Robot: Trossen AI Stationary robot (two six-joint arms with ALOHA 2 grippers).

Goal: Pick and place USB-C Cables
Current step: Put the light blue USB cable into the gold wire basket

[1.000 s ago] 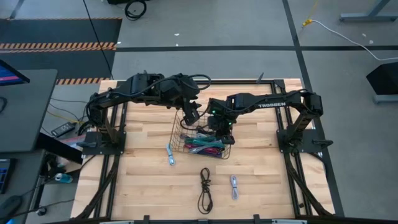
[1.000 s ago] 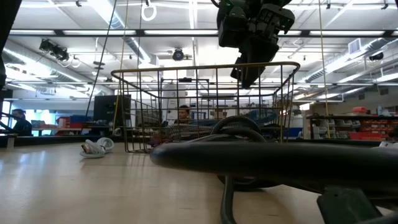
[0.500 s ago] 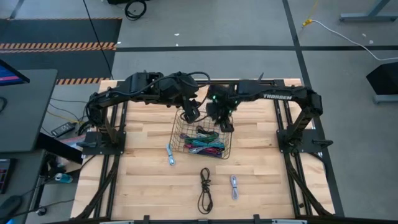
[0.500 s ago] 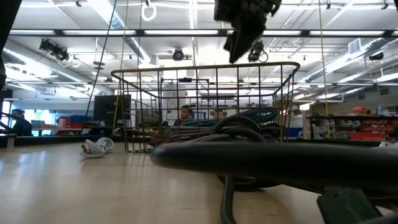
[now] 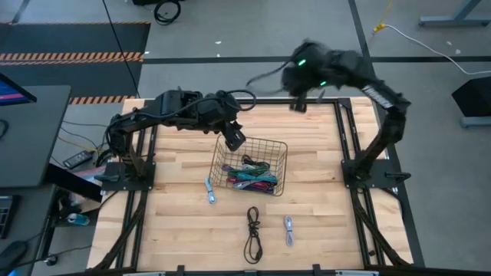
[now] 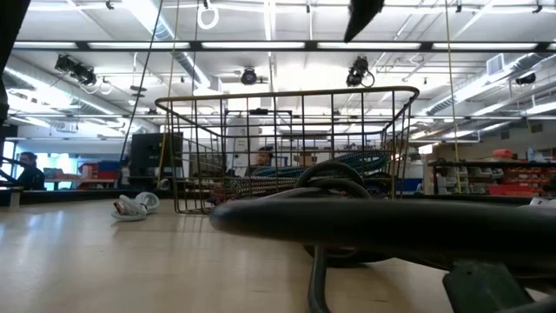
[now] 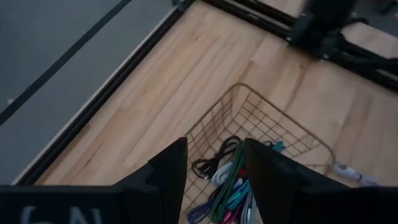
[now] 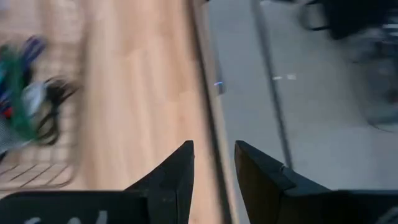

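- Near the bench's [image 5: 322, 199] front edge lie a black cable [image 5: 252, 232] and, just beside it, a pale blue-grey cable [image 5: 288, 228], both loose on the wood.
- Another pale cable [image 5: 209, 189] lies just outside the wire basket's [image 5: 282, 164] left front corner.
- The basket stands mid-bench and holds a heap of USB-C cables [image 5: 249, 175]: black, green, teal, purple and magenta bundles lying against one another.
- The left gripper [image 5: 234, 138] hovers over the basket's far left corner, its fingers [image 7: 168, 171] spread apart and holding nothing.
- The right gripper [image 5: 298, 102] hangs high above the bench's far edge, well apart from the basket; its fingers [image 8: 177, 168] stand apart, empty.
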